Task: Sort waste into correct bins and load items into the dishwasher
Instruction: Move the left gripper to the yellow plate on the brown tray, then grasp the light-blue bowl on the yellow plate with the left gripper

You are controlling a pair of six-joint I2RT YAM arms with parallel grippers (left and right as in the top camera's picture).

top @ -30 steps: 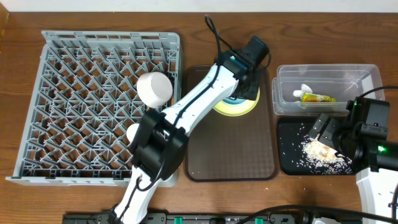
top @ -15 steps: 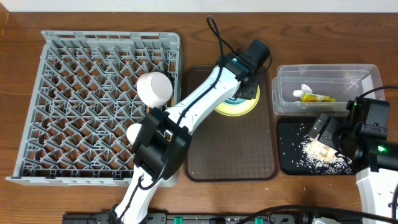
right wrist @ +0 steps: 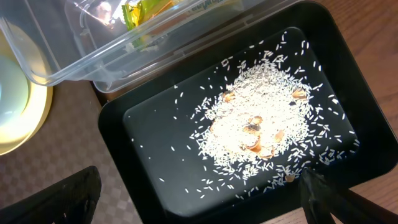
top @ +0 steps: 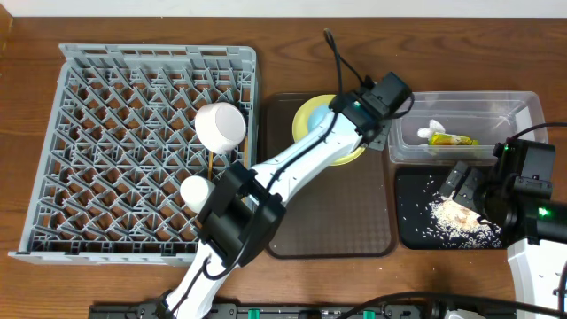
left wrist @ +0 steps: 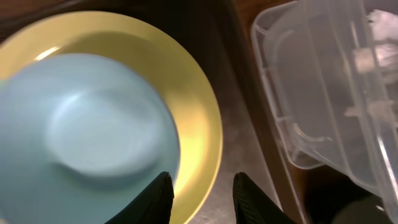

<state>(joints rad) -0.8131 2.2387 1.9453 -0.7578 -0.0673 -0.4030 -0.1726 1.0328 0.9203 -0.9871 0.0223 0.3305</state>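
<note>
The yellow plate [top: 301, 124] [left wrist: 199, 112] lies on the brown tray with the light blue bowl [top: 319, 115] [left wrist: 87, 124] in it. My left gripper [top: 372, 128] [left wrist: 202, 196] hovers over the plate's right rim. Its jaws stand narrowly apart, and only the rim and the tray show in the gap. The white bowl [top: 221, 126] and the white cup [top: 194, 190] sit in the grey dishwasher rack [top: 106, 89]. The clear tub [top: 523, 102] [right wrist: 68, 56] holds the wrapper [top: 452, 139] [right wrist: 146, 9] and a white scrap [top: 434, 127]. Rice [top: 456, 217] [right wrist: 261, 124] lies in the black tray [top: 407, 221]. My right gripper [top: 465, 182] [right wrist: 199, 202] hangs wide open above it.
The brown serving tray [top: 328, 213] [left wrist: 242, 143] sits between the rack and the two bins. The left arm stretches diagonally across it from the front edge. The tub's near wall [left wrist: 311, 93] is close to the right of my left fingers. The wooden table [top: 443, 44] surrounds everything.
The left arm has swung right, from over the plate's middle to its right rim, uncovering most of the plate and bowl. The right arm has not moved.
</note>
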